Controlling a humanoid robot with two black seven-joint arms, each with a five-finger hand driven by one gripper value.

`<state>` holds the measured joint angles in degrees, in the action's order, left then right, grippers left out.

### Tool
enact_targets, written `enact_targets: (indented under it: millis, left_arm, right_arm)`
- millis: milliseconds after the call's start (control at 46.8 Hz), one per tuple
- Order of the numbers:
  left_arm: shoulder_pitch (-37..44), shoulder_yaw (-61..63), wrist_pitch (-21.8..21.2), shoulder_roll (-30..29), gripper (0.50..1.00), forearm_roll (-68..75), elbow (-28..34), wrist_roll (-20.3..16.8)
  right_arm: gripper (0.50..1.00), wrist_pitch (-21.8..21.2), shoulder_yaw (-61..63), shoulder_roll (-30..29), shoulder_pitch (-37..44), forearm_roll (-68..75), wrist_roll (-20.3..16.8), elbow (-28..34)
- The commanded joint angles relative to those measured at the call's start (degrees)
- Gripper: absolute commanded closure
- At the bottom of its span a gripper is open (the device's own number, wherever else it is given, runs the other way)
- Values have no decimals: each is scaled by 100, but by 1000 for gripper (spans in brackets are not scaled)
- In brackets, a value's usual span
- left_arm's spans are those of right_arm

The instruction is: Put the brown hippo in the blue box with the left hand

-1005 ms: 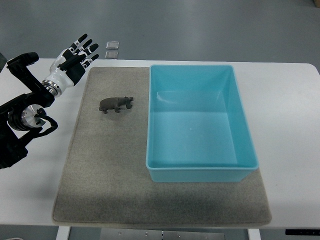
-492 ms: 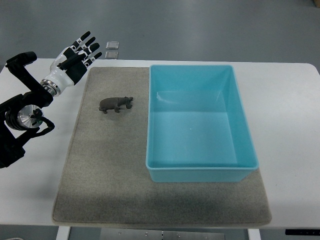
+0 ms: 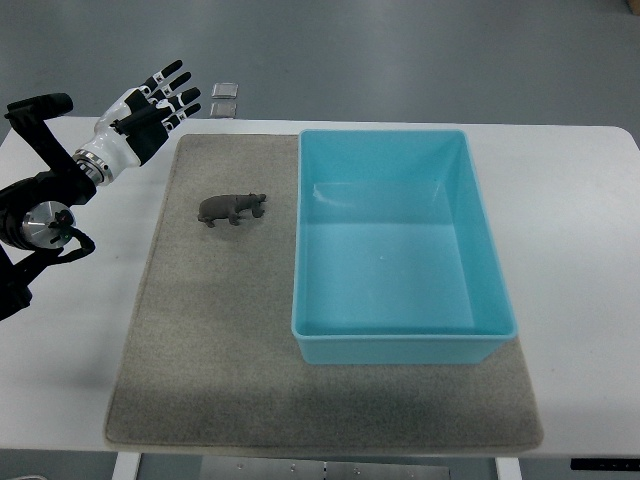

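A small brown hippo (image 3: pixel 232 208) stands on the grey mat (image 3: pixel 215 330), just left of the blue box (image 3: pixel 400 340). The box is open and holds nothing. My left hand (image 3: pixel 150 105) is at the far left corner of the table, beyond the mat's edge, well up and left of the hippo. Its fingers are spread and hold nothing. The right arm does not show.
The white table (image 3: pixel 575 250) extends to the right of the mat. Two small grey squares (image 3: pixel 225 98) lie on the floor past the table's far edge. My left arm's black joints (image 3: pixel 40 220) sit over the table's left edge.
My left hand and arm have drifted a little left and toward the far edge, away from the hippo. The hippo and box have not moved.
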<state>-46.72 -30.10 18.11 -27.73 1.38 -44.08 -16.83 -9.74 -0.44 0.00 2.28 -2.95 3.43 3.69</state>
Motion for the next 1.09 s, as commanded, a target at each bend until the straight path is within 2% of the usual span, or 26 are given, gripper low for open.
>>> enact_targets:
  millis: [0,150,406,598,876,1069]
  left_arm:
    - [-4,127,8,-171,506,458,-275,-5]
    - [-4,171,17,-330,506,1110,-592,4]
    - [-74,189,202,-532,504,1312,-610,74]
    - [-153,171,166,-716,504,1400,-663,136]
    - [-232,277,96,-1357,504,1505,-1524,145]
    - [-285,294,26,-1551,508,2480,-1893,224]
  right_arm:
    - [564,-2,0,0,0,5,0,0]
    - [564,7,0,0,0,-4,0,0]
    - [564,7,0,0,0,-4,0,0]
    - [564,7,0,0,0,-4,0,0]
    - [564,7,0,0,0,-4,0,0]
    - [564,-2,0,0,0,-4,0,0]
